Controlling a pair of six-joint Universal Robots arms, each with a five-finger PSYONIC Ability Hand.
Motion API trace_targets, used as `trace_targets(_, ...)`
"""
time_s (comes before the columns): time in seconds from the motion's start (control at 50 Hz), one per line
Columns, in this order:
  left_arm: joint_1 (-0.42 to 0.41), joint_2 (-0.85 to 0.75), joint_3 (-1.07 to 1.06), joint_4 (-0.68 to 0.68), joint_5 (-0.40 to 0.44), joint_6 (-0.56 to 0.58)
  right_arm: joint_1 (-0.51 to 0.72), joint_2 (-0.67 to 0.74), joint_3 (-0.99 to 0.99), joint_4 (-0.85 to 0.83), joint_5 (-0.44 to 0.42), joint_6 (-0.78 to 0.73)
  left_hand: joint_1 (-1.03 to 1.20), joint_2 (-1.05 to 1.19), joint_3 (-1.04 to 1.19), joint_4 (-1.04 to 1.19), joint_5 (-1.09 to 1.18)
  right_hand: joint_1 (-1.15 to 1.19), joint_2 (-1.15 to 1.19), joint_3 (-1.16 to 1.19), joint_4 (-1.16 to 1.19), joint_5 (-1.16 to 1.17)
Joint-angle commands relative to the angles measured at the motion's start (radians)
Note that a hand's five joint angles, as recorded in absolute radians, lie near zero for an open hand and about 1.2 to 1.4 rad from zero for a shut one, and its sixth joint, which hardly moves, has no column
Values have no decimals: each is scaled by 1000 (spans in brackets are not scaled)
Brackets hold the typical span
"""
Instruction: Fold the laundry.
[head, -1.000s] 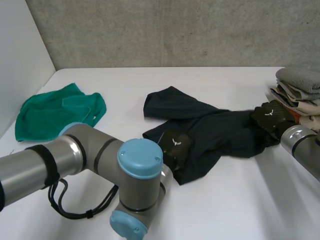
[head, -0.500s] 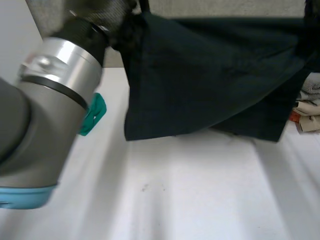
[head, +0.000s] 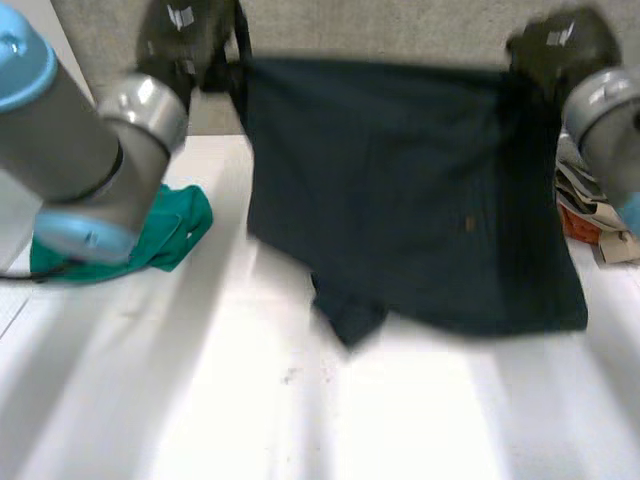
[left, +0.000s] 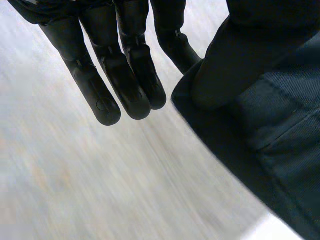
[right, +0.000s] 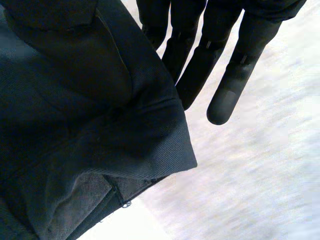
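Note:
A dark navy garment (head: 400, 190), seemingly shorts, hangs spread out in the air above the white table (head: 300, 410). My left hand (head: 190, 35) holds its upper left corner and my right hand (head: 560, 45) its upper right corner. Seen from the left wrist, the thumb presses the garment's hem (left: 280, 140) against the left hand (left: 127, 75), whose other fingers stay straight. From the right wrist, the garment's edge (right: 100, 125) is pinched the same way under the thumb of the right hand (right: 227, 75). The lower hem hangs just above the table.
A green cloth (head: 160, 225) lies crumpled on the table at the left, partly behind my left arm (head: 80, 150). A stack of folded laundry (head: 590, 215) sits at the right edge. A grey wall (head: 400, 30) runs behind the table.
The dark garment lay bunched on the table with both hands on it; both hands have since raised it and drawn it out flat in the air.

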Motion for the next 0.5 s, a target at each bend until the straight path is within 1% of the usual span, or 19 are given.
trace_targets(0.02, 17, -3, 209, 225, -11, -9, 71, 9, -150, -219, 66, 3, 257, 197, 202, 197, 210, 292, 228, 220, 197, 238)
trace_targets(0.06, 14, 19, 201, 222, -10, -17, 91, -21, -143, -187, 61, 3, 257, 197, 202, 197, 210, 292, 228, 220, 197, 238)
trace_targets(0.12, 6, 80, 123, 173, -3, -40, 96, -71, -115, -127, 46, 3, 257, 197, 202, 197, 210, 292, 228, 220, 197, 238)
trace_targets(0.22, 6, 206, -99, 107, -2, -60, 90, -124, -39, 25, -40, 3, 257, 197, 202, 197, 210, 292, 228, 220, 197, 238)
trace_targets(0.24, 9, 226, -172, 95, -2, -61, 90, -126, -26, 50, -48, 3, 257, 197, 202, 197, 210, 292, 228, 220, 197, 238)
trace_targets(0.28, 11, 239, -246, 82, -5, -61, 85, -123, 0, 102, -55, 3, 257, 197, 202, 197, 210, 292, 228, 220, 197, 238)
trace_targets(0.3, 12, 246, -280, 75, -6, -61, 82, -109, 27, 158, -62, 0, 257, 197, 202, 197, 210, 292, 228, 220, 197, 238)
trace_targets(0.32, 12, 249, -353, 58, -8, -63, 82, -100, 43, 186, -63, -2, 257, 197, 202, 197, 210, 292, 228, 220, 197, 238)
trace_targets(0.34, 12, 247, -383, 49, -9, -63, 82, -82, 56, 209, -63, -3, 257, 197, 202, 197, 210, 292, 228, 220, 197, 238)
trace_targets(0.38, 15, 244, -443, 33, -9, -63, 82, -8, 92, 280, -59, -12, 257, 197, 202, 197, 210, 292, 228, 220, 197, 238)
trace_targets(0.4, 17, 238, -498, 21, -11, -60, 82, 15, 101, 300, -59, -15, 257, 197, 202, 197, 210, 292, 228, 220, 197, 238)
trace_targets(0.46, 17, 215, -558, 4, -9, -55, 88, 99, 127, 352, -55, -26, 257, 197, 202, 197, 210, 292, 228, 220, 197, 238)
trace_targets(0.5, 17, 151, -595, -4, -8, -57, 91, 136, 135, 363, -55, -34, 257, 197, 202, 197, 210, 292, 228, 220, 197, 238)
